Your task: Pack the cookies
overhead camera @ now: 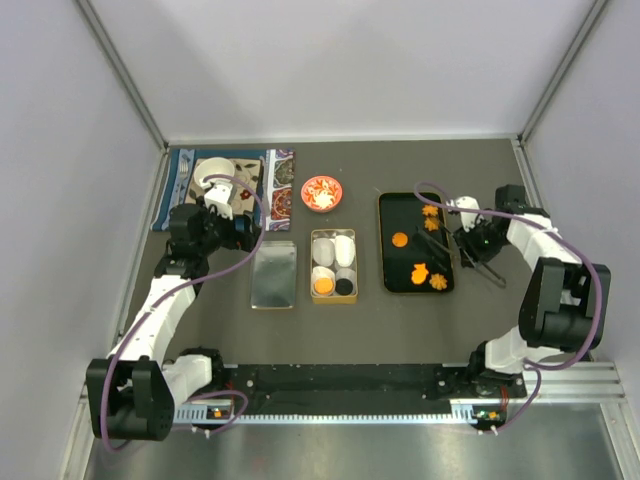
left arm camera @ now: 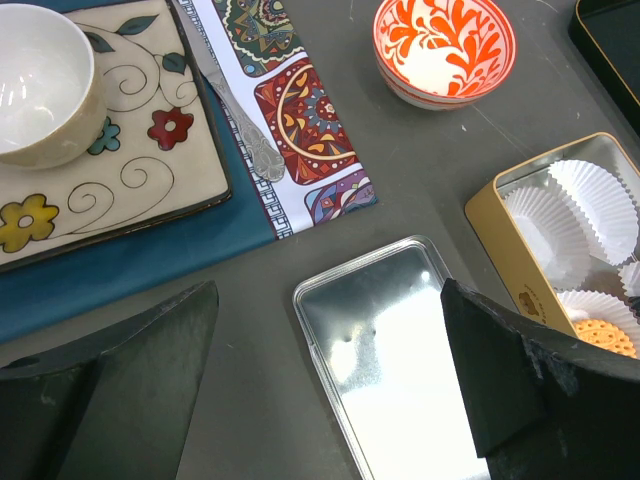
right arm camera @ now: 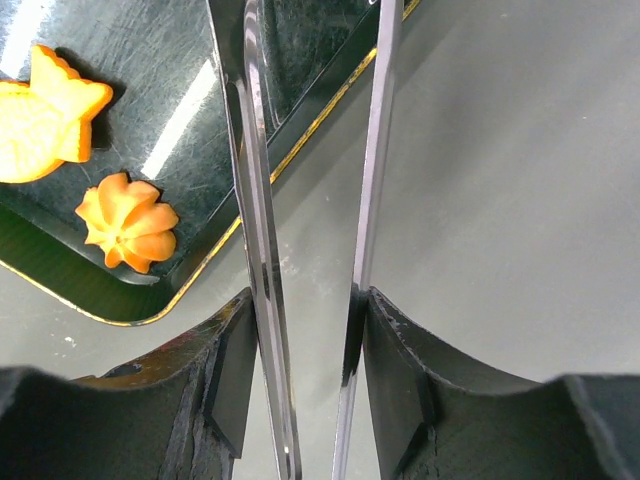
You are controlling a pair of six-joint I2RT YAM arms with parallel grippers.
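Orange cookies on black tray lie left of right claw, nearer arm; claw half-closed, pinching steel tongs, tips probably over tray; left claw wide open

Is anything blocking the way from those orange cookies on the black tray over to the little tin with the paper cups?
Nothing visible does. Between the black tray holding the cookies and the open tin lies only bare table; the lid sits on the tin's other side.

Six orange cookies; one black cookie; one tray; one tin.
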